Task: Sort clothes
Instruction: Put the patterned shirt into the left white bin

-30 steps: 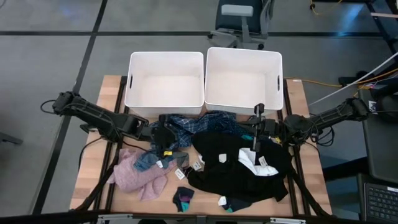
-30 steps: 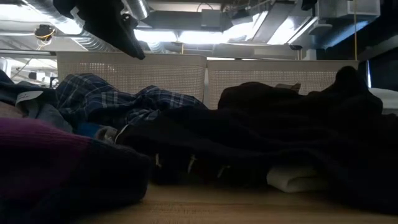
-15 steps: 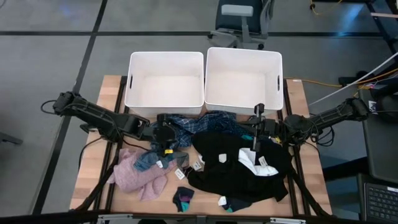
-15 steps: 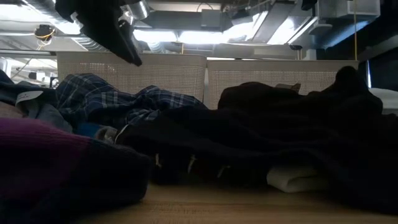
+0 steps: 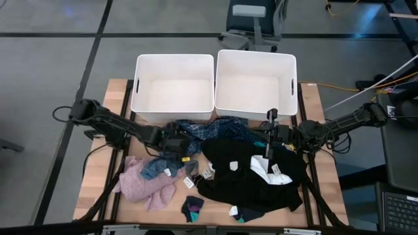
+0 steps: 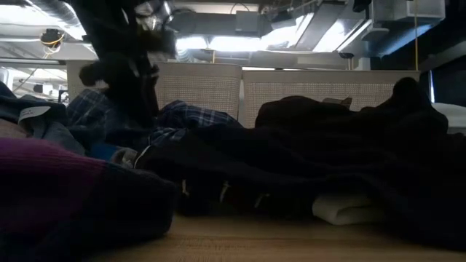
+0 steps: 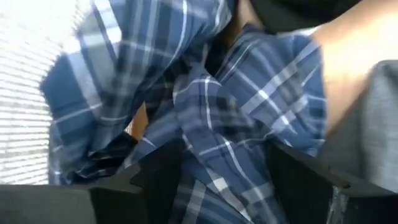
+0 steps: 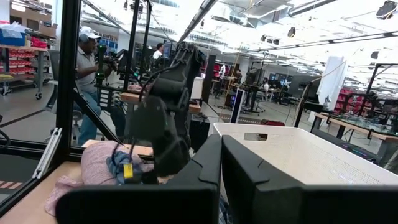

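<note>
Blue plaid shirt (image 7: 205,118) bunched between and just ahead of the spread fingers of the left gripper (image 5: 175,143), in the clothes heap in front of two white bins (image 5: 174,87). Right gripper (image 5: 270,140) clenched, fingers pressed together, above the black garment (image 5: 241,171).

The left gripper (image 5: 175,143) reaches low and far inward, fingers (image 7: 155,180) spread apart. The right gripper (image 5: 271,127) hovers level, fingers (image 8: 208,165) pressed together.
</note>
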`<action>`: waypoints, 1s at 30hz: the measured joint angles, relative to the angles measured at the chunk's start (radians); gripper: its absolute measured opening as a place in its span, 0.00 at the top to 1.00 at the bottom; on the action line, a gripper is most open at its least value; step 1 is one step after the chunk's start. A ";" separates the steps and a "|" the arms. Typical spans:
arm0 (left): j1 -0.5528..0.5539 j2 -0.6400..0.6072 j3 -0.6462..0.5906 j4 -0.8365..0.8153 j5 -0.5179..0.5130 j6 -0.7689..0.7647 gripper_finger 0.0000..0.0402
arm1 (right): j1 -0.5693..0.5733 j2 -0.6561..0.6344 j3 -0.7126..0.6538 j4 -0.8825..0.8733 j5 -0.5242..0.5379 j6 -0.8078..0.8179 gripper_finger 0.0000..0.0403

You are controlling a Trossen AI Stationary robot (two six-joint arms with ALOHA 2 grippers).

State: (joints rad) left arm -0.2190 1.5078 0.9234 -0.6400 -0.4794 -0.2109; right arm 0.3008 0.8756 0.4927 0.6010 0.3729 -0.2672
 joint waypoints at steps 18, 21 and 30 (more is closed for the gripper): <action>0.077 0.220 0.004 0.110 0.088 0.080 0.47 | 0.000 0.000 0.000 -0.006 0.000 0.000 0.96; 0.077 0.235 0.004 0.106 0.087 0.081 0.55 | 0.000 0.000 0.000 -0.007 0.000 0.000 0.96; 0.050 0.232 0.001 0.097 0.031 0.081 0.88 | 0.000 0.000 0.000 -0.008 0.000 0.000 0.96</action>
State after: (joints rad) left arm -0.1690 1.7400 0.9245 -0.5427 -0.4480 -0.1303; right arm 0.3007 0.8757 0.4925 0.5927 0.3730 -0.2672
